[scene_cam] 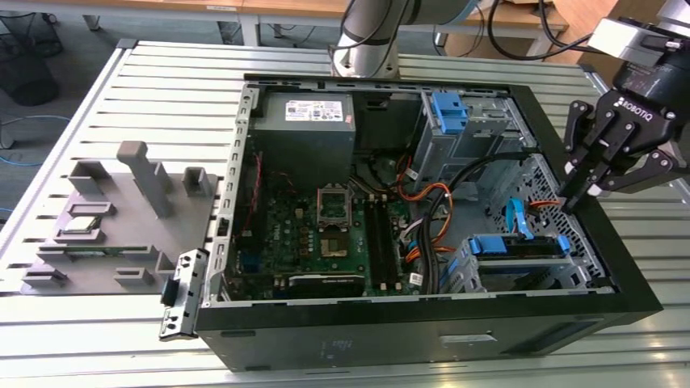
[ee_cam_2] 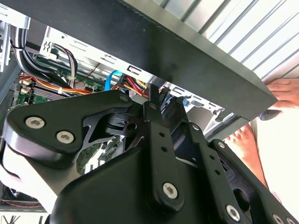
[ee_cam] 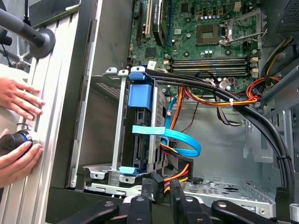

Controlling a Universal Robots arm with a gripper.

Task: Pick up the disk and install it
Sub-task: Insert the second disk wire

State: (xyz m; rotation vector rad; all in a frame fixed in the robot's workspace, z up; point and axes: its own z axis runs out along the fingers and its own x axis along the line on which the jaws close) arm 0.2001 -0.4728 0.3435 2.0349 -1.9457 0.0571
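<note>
A slatted silver aluminium table (scene_cam: pixel 161 73) carries an open black computer case (scene_cam: pixel 431 323) and, toward the exterior view's left, a grey plastic parts fixture (scene_cam: pixel 108 218).

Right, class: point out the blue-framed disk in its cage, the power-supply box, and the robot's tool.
disk (ee_cam: pixel 140 95): first wrist view, on its blue bracket.
power-supply box (scene_cam: pixel 305 129): exterior view, on its grey top face.
tool (scene_cam: pixel 577 198): exterior view, between its fingertips.
</note>
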